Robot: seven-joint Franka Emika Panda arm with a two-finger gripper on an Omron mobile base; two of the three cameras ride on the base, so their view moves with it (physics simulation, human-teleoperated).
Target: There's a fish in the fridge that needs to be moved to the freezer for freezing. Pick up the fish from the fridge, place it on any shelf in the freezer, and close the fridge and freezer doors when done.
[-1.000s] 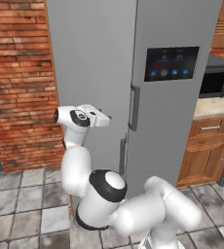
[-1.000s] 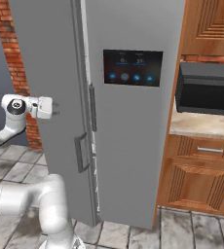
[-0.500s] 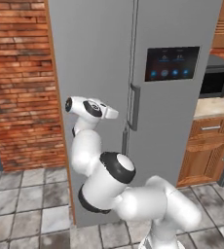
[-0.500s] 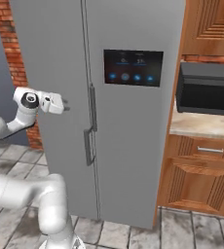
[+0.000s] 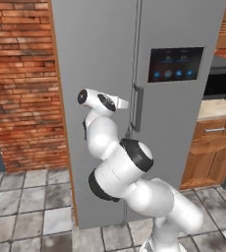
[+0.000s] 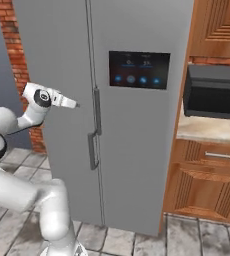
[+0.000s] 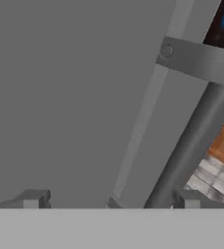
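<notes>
**Ana:** Fish first: can you see it anywhere?

**Ben:** No. Both doors of the tall grey side-by-side unit are shut, so whatever is inside is hidden. If the fish is where the task puts it, it lies behind one of those closed doors, and I cannot say more than that.

**Ana:** And nearest to us, what is the arm doing?

**Ben:** The white arm's two-finger gripper (image 6: 76, 105) is raised in front of the left door, pointing toward the centre seam. Its grey fingertips (image 7: 33, 199) stand spread wide in the hand view, with nothing between them. It holds nothing.

**Ana:** What is just beyond it?

**Ben:** The grey bar handle (image 5: 137, 108) by the seam, near the gripper but apart from it; I see no contact. Farther right on that door is the dark touch panel with blue icons (image 6: 139, 69).

**Ana:** Which half is the fridge?

**Ben:** The right door (image 5: 179, 113), with the panel, looks the wider, so I take that as the fridge, and the left door (image 5: 93, 64) as the freezer.

**Ana:** So how far along?

**Ben:** My judgement: all but done. Both doors are closed again, and little or nothing remains.
</notes>
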